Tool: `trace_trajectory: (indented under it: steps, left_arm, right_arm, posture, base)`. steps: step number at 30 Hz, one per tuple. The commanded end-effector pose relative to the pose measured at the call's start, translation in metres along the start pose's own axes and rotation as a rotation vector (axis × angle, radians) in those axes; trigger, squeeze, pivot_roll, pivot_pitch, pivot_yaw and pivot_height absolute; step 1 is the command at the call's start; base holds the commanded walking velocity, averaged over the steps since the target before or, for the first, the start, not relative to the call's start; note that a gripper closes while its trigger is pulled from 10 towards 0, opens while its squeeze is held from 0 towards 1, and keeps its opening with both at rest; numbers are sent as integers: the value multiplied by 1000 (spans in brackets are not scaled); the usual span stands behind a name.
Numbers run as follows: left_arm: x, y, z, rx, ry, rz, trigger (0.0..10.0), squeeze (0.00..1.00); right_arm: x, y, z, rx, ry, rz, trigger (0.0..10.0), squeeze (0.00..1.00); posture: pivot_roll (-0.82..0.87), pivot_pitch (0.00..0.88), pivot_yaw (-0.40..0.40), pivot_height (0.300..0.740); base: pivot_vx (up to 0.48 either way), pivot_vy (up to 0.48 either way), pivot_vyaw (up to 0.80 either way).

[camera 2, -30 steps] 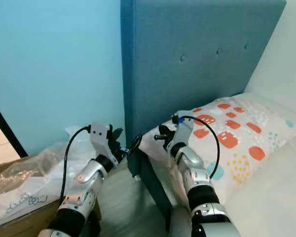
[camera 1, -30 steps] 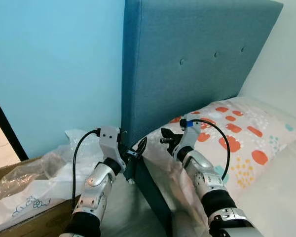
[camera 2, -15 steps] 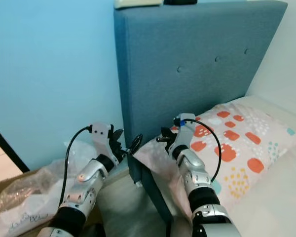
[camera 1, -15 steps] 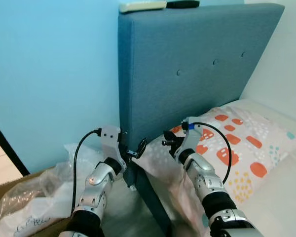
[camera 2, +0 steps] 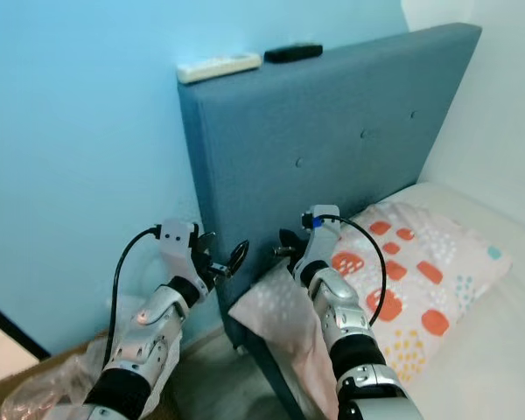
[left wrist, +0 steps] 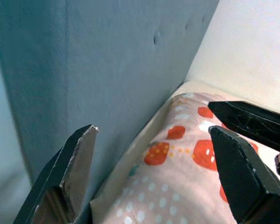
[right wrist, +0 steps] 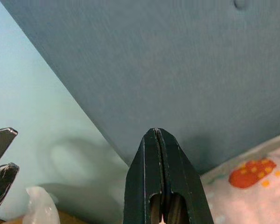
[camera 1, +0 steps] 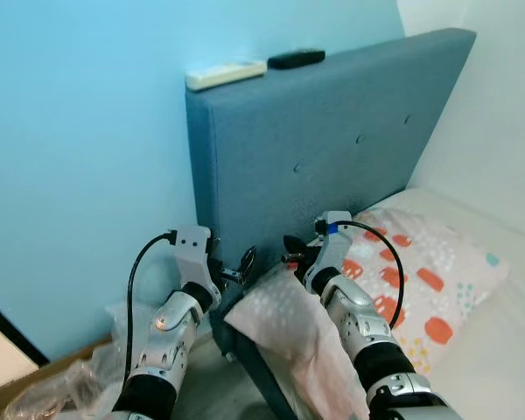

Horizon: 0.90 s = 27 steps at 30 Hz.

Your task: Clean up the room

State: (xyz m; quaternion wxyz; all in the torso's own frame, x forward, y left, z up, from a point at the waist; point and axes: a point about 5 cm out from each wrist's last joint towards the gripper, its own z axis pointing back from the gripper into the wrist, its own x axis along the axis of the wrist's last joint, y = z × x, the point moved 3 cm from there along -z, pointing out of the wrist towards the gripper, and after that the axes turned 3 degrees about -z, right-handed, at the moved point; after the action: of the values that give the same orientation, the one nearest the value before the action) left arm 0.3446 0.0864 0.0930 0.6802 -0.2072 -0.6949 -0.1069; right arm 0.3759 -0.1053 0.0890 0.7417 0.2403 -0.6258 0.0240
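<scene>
Pillow (camera 1: 394, 280) lies on the bed against the headboard (camera 1: 332, 149); soft and light, probably best pinched at its near corner. Left claw (camera 1: 236, 269) hangs spread and empty beside that corner; right claw (camera 1: 290, 254) is pressed together, gripping nothing.

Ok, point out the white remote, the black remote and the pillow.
white remote (camera 1: 226, 74), left eye view, middle of its body, lying on the headboard's top edge.
black remote (camera 1: 296, 59), left eye view, middle of its top face.
pillow (camera 1: 424, 280), left eye view, patterned top beside an orange patch.
</scene>
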Motion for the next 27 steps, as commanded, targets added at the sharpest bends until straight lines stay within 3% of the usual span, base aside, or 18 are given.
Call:
trace_trajectory:
  steps: [1, 13, 19, 20, 21, 24, 25, 27]
  left_arm:
    - [-7, 4, 4, 16, 32, -8, 10000, 0]
    - [-8, 9, 6, 30, 39, -20, 10000, 0]
    - [-23, 21, 17, 66, 81, -18, 10000, 0]
    - [-44, 36, 32, 133, 159, -17, 10000, 0]
    - [-44, 36, 32, 133, 159, -17, 10000, 0]
    - [-79, 53, 62, 221, 303, -16, 10000, 0]
    - [-79, 53, 62, 221, 303, -16, 10000, 0]
    - [-104, 60, 87, 275, 408, 10, 10000, 0]
  right_arm:
    - [-11, 1, 2, 9, 35, 9, 10000, 0]
    - [-6, -5, 2, -12, 14, 3, 10000, 0]
    - [-29, 0, 8, -2, 68, 6, 10000, 0]
    - [-56, 1, 14, 6, 173, 18, 10000, 0]
    - [-56, 1, 14, 6, 173, 18, 10000, 0]
    - [-108, -4, 38, -2, 396, 126, 10000, 0]
    - [-108, -4, 38, -2, 396, 126, 10000, 0]
    - [-142, -14, 65, -28, 553, 197, 10000, 0]
  posture:
    - [-13, 0, -43, 711]
    - [1, 0, -41, 740]
    - [48, 0, -78, 740]
    - [52, 0, -85, 740]
    - [52, 0, -85, 740]
    - [70, 0, -91, 740]
    - [70, 0, -91, 740]
    - [72, 0, -90, 740]
  base:
    - [0, 0, 0]
    - [0, 0, 0]
    - [0, 0, 0]
    - [0, 0, 0]
    - [0, 0, 0]
    - [0, 0, 0]
    - [0, 0, 0]
    - [0, 0, 0]
